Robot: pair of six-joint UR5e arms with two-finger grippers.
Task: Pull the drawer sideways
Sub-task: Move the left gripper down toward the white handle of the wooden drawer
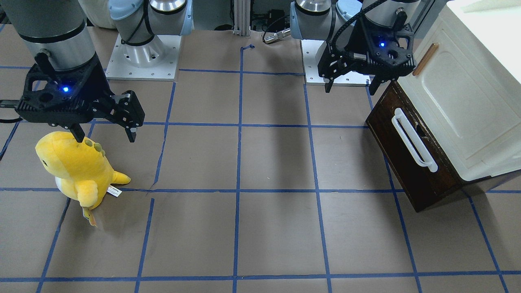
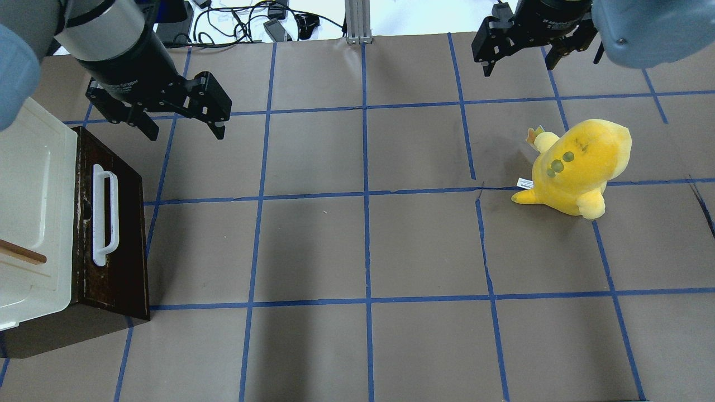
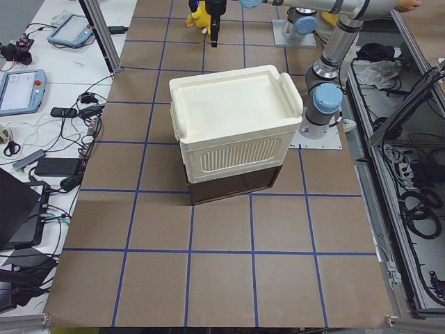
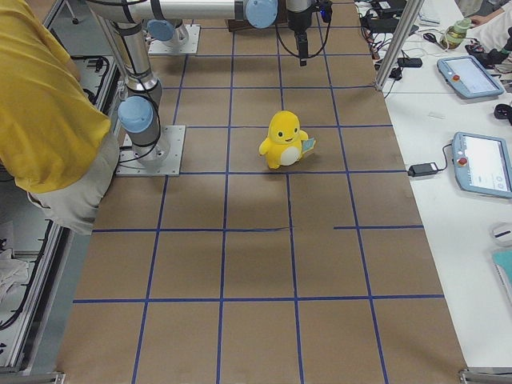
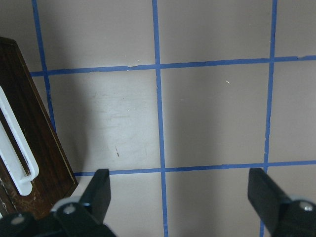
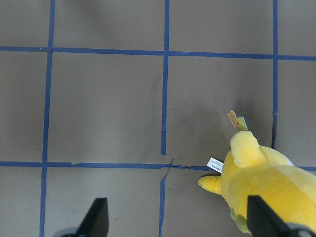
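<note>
Item: one drawer [image 2: 127,245], dark brown grained wood, flat-fronted, seated under a cream moulded cabinet [image 2: 33,184] at the table's left end. It has a long white bar handle [image 2: 104,215], smooth and rounded. The left gripper [image 2: 186,131] hangs spread and empty near one end of the drawer. The right gripper [image 2: 516,64] is likewise spread, near a soft yellow plush toy [image 2: 581,167]. Risks, we judge: fingers slipping off the slick bar, or the cabinet dragging along.

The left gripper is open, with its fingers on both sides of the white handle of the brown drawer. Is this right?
Not quite. The left gripper is open, but its fingers hang over the table beside one end of the drawer, apart from the white handle. The overhead exterior view shows this.
</note>
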